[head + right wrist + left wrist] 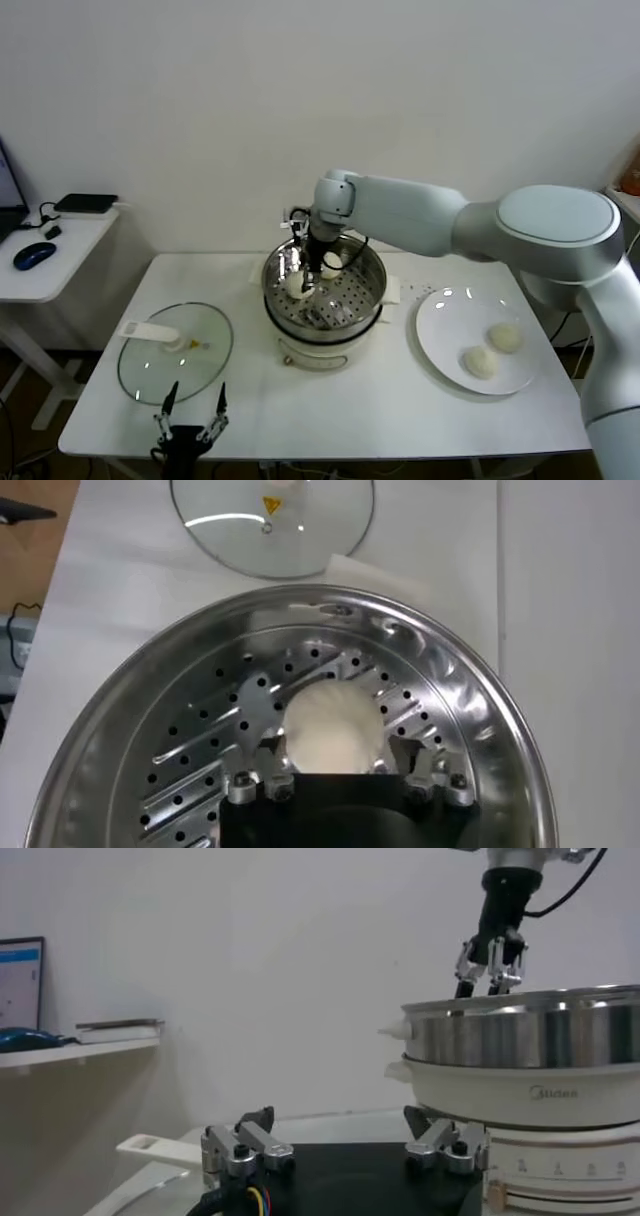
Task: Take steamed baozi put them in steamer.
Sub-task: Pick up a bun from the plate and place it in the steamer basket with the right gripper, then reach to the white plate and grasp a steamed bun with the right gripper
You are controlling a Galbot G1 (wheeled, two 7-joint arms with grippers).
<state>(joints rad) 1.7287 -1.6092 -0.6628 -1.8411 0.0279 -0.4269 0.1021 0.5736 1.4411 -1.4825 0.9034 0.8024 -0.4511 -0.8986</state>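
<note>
While the left tool (190, 415) sits parked low at the near edge of the surface (330, 415), fingers spread wide and gripping nothing, the action is all over on the other side. Moving across from the left, we have the glass lid (175, 352) lying flat, white handle up, just beyond that idle tool, and then the steamer (370, 290) standing mid-surface on its cream base. Look into the pot now: the right tool (302, 282) reaches down over the rim, and the wrist view shows a baozi (330, 730) sitting between its fingers, directly over the perforated tray (200, 750). The fingers flank the bun closely, yet whether they grip it or have let go, I cannot tell from here. The head view shows a second pale bun (331, 265) just beside the first, inside the pot toward the back. Further right, the white plate (440, 350) carries the two remaining baozi (502, 338) side by side, near each other, well apart from the steamer. That is the relation that matters: the next buns lie to the right of the pot, on the right arm's own side, so that arm is plainly nearer, and I judge it must rise clear of the steel rim before swinging right to the plate. About halfway through, by my reckoning.
</note>
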